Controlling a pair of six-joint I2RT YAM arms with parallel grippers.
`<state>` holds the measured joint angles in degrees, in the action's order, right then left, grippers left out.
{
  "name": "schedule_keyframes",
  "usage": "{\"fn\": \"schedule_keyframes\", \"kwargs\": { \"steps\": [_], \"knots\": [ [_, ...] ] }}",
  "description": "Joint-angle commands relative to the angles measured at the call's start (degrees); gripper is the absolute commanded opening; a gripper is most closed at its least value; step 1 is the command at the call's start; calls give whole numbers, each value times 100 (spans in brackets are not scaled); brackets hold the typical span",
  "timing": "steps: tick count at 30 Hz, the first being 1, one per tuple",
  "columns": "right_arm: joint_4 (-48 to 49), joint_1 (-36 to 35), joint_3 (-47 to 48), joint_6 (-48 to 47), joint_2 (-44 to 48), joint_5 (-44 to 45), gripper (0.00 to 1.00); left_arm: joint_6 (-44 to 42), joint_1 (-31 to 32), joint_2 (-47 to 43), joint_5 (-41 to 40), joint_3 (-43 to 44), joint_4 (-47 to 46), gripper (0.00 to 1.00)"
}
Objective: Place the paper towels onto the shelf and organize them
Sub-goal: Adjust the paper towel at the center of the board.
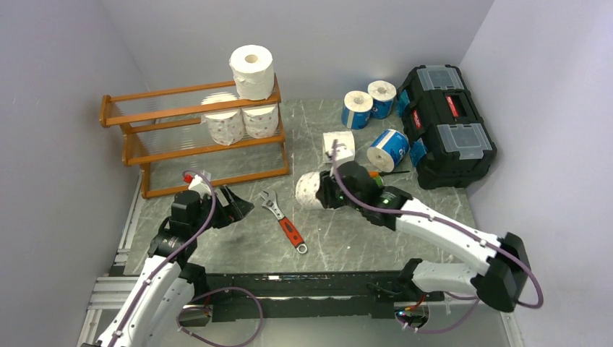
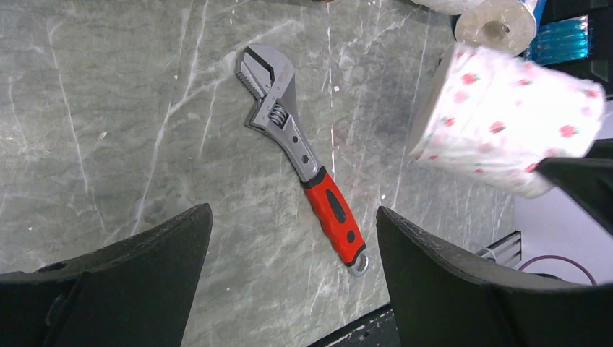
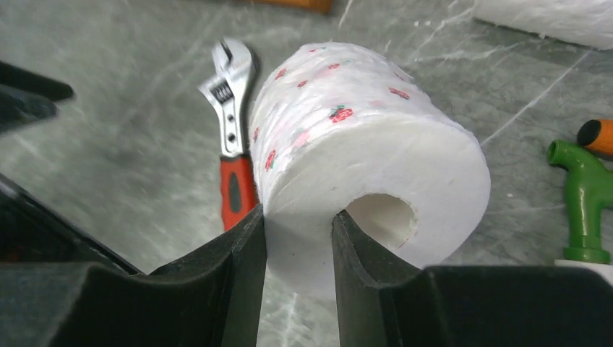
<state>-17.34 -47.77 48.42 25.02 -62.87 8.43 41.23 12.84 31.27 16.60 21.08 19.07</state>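
Note:
The wooden shelf [image 1: 155, 153] stands at the back left. One white roll [image 1: 251, 71] sits on its top tier and two printed rolls [image 1: 223, 124] on the middle tier. My right gripper [image 1: 327, 194] [image 3: 298, 217] is shut on a white roll with reddish print [image 1: 309, 189] [image 3: 361, 159], one finger inside the core and one outside the wall. The roll is held well above the table and also shows in the left wrist view [image 2: 506, 119]. My left gripper [image 1: 235, 206] [image 2: 293, 217] is open and empty above the table. Three blue-wrapped rolls [image 1: 357, 108] and a white roll [image 1: 340, 147] lie at the back right.
A red-handled adjustable wrench [image 1: 283, 220] [image 2: 303, 155] [image 3: 230, 137] lies on the table between the grippers. A black toolbox [image 1: 444, 123] stands at the right. A green and orange tool [image 3: 582, 195] lies right of the held roll. Walls close in on both sides.

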Motion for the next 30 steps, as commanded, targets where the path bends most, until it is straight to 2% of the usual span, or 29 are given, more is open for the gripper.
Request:
{"fn": "schedule_keyframes", "kwargs": {
  "steps": [1,8,13,17,19,25,30],
  "knots": [
    [-1061,-606,794,-646,-657,1105,36,52,17,-35,-105,9,-148,89],
    [-1593,-1423,1384,-784,-1569,2004,36,43,16,3,-87,-10,-122,89],
    [-1713,-1674,1597,-870,-1873,1939,38,22,12,12,-65,-17,-129,89],
    [-1821,-1720,1697,-840,-2047,1795,43,16,17,70,-30,-9,-147,89],
    [-1855,-1726,1722,-786,-2123,1714,48,17,15,92,-11,-18,-169,89],
    [-1890,-1727,1794,-715,-2128,1516,71,25,15,153,32,-22,-204,89],
    [-1850,-1725,1869,-610,-1858,1524,81,27,17,226,45,42,-168,89]
  ]
}}
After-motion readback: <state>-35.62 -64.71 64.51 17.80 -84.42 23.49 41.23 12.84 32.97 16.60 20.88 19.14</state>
